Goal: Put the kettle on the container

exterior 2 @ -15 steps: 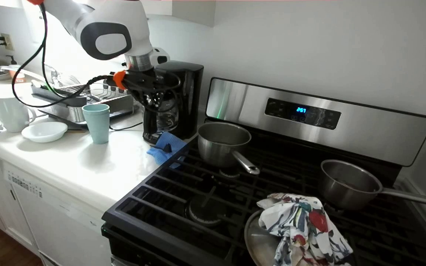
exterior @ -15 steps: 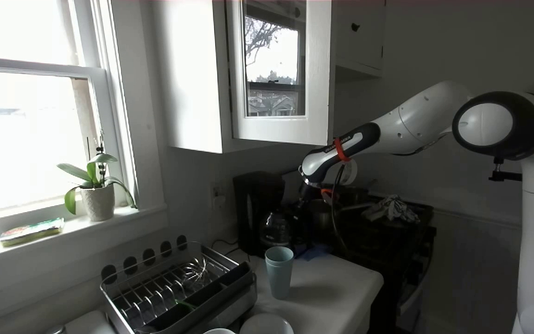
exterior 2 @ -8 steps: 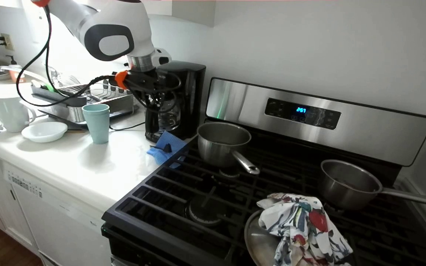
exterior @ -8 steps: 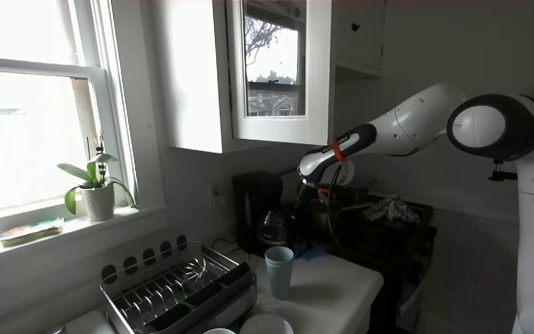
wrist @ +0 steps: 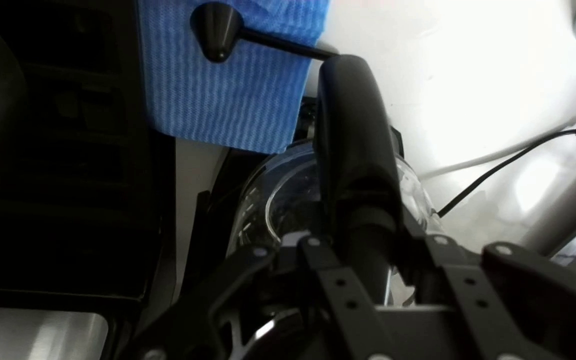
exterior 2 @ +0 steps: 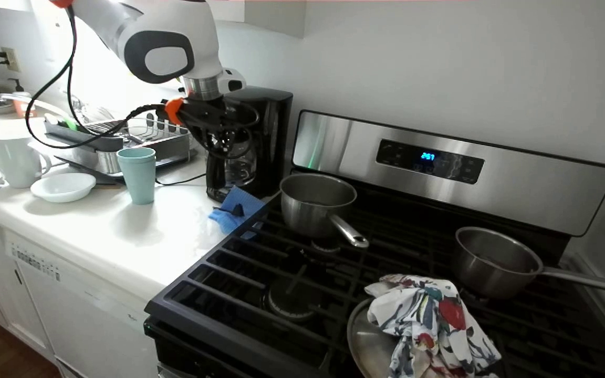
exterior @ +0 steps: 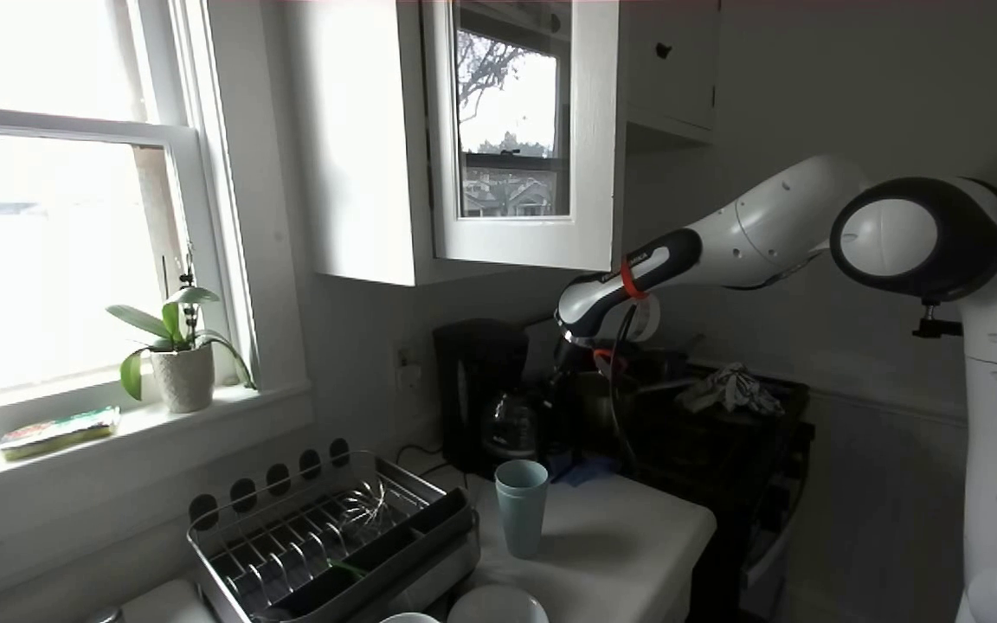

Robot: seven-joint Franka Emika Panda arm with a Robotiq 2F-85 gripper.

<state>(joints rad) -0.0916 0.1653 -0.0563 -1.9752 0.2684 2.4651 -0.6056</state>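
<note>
— Where does the kettle [exterior 2: 240,170] lie from the gripper [wrist: 368,237]?

— Below it, at the front of the coffee maker [exterior 2: 275,134], and seemingly upright; what it rests on is hidden. I mean the glass-bodied one with the black handle [wrist: 355,120].

— Where's the handle, then?

— Right between the fingers [wrist: 345,295]. That's what the coming move turns on.

— Which way does it point?

— Out over the counter [exterior 2: 166,241], away from the coffee maker, its far end near the blue cloth [wrist: 223,105] in the wrist view. In an exterior view the handle [exterior 2: 216,172] has its long axis upright.

— Do we have hold of it?

— The fingers look partway closed, one each side; black on black, I can't tell whether they press. I'd check that before any lift.
</note>
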